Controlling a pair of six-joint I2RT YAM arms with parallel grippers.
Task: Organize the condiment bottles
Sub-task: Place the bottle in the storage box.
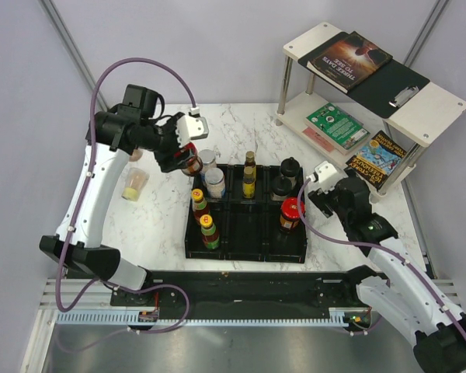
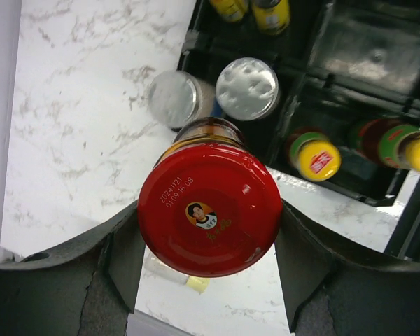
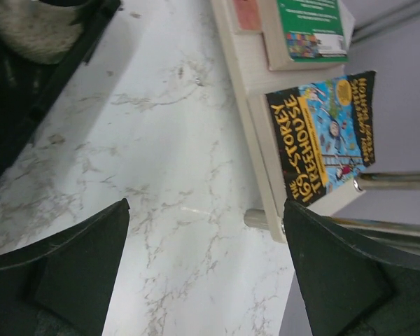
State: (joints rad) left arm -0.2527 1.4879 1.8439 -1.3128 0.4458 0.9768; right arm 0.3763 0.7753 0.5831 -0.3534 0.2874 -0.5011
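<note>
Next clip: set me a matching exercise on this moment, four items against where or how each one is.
Column A
1. left tool
2. right tool
3. slim dark bottle
4. pale shaker

Column B
a. on the marble table, outside the black tray, to its left
b. open and empty, above bare marble
c. shut on a red-capped jar
d. upright in the tray's middle column, at the back

Pairs: 1-c; 2-b; 3-d; 4-a
</note>
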